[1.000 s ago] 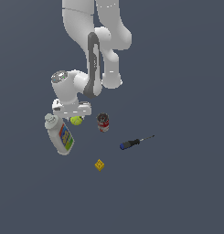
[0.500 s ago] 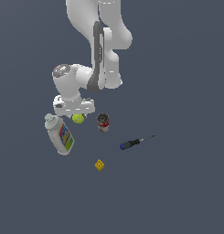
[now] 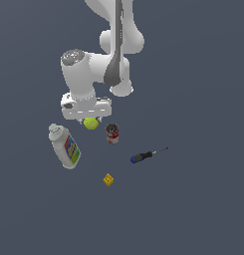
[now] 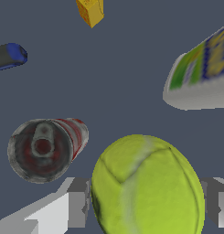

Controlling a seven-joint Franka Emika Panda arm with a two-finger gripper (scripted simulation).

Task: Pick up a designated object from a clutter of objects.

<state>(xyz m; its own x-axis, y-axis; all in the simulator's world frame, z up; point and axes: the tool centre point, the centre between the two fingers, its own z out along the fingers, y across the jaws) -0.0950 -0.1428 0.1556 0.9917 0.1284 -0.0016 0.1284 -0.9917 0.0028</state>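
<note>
The gripper [image 3: 90,121] hangs over the tennis ball [image 3: 91,123], and in the wrist view the ball [image 4: 147,185] sits between the two grey fingers [image 4: 78,202], one on each side of it. The fingers look to be against the ball, and it has come up with the gripper, so the claw really grips it.

The ball is held up over the middle of the clutter. Just beside it, toward the exterior view's right, stands the small red can [image 3: 112,133], upright, with its silver top facing up; this one is the closest neighbour and stands near one finger. On the other side stands the white bottle [image 3: 64,146] with a colourful label, upright, a little apart from the ball. The blue-handled screwdriver [image 3: 146,156] lies further to the exterior view's right, well apart. The tiny yellow cube [image 3: 108,180] rests alone, lower in the exterior view, far from the gripper.
</note>
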